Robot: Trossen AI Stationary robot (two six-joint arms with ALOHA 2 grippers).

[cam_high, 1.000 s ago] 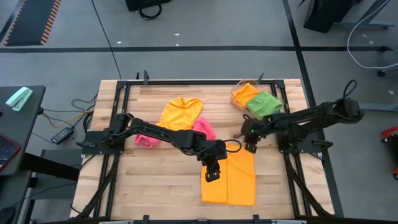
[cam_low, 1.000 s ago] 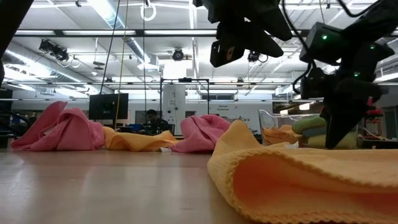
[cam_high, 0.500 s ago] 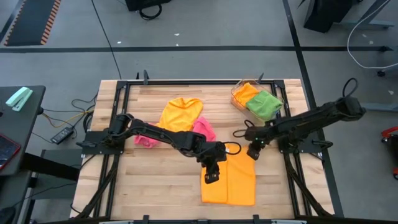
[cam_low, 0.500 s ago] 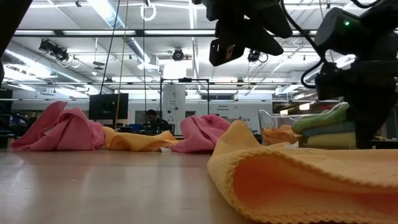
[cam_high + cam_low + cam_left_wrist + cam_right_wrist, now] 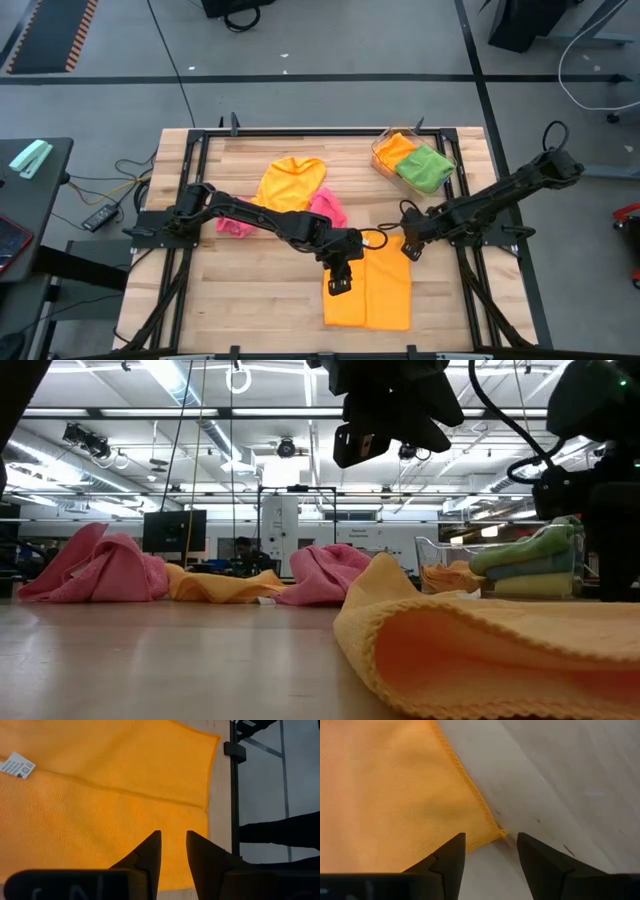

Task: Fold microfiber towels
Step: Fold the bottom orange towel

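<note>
Towel, orange (image 5: 368,290), lies folded flat near the table's (image 5: 250,300) front edge, right of centre. Left gripper (image 5: 341,283) hangs over its left half, jaws slightly parted, holding nothing. Right gripper (image 5: 411,250) sits low at the towel's far right corner (image 5: 492,834), jaws spread wide astride that corner, not gripping it. Further back: pink towel (image 5: 328,207), yellow-orange towel (image 5: 290,181); far right corner, clear tray (image 5: 381,160) of folded towels (image 5: 420,165).
</note>
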